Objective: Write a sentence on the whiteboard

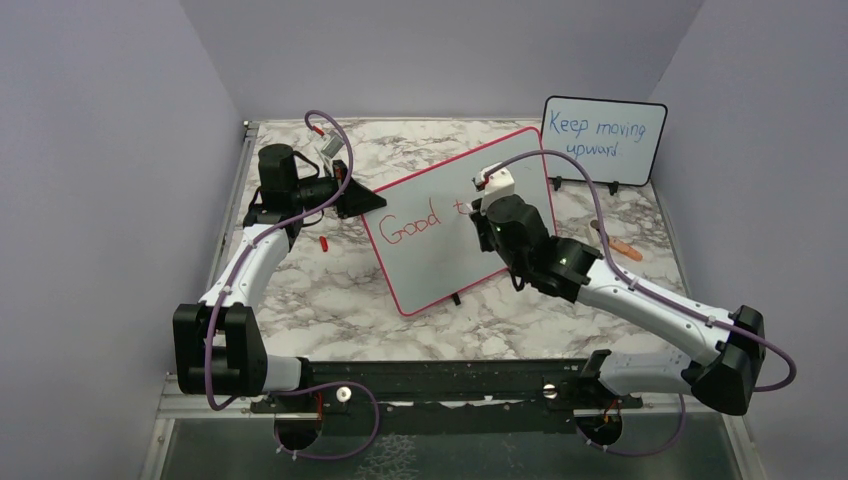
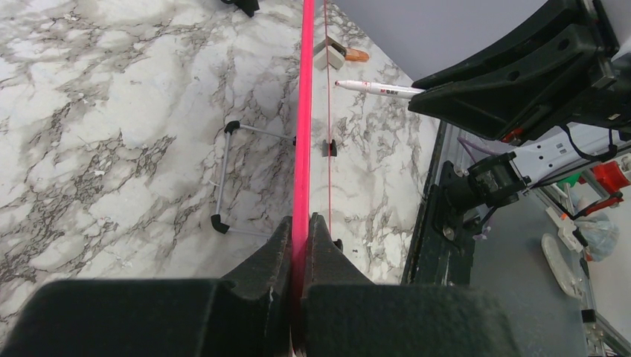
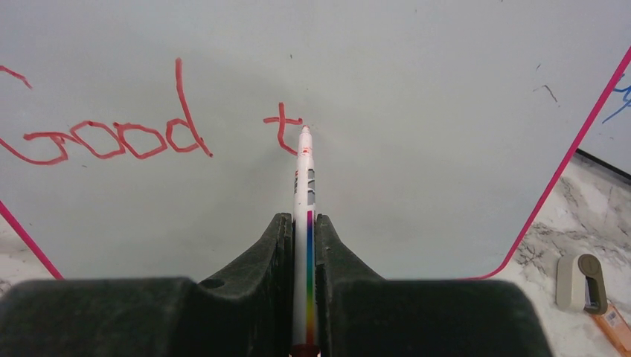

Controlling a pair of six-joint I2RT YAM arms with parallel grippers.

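grey-veined marble table (image 1: 300,290) is carrying the whiteboard (image 1: 440,265), which is standing askew at its middle, with the sentence (image 1: 412,224) reading only "good t" in red. the top view is placing the left hand (image 1: 362,197) at the board's left edge, the left wrist view is revealing it clenched on the pink frame (image 2: 301,149), and the right wrist view is showing the right hand (image 3: 301,223) grasping a marker (image 3: 305,178) whose tip is hovering just off the board just right of the "t". a smaller black-framed board (image 1: 603,140) is standing behind at the right, and the right arm (image 1: 600,285) is hiding part of the whiteboard.
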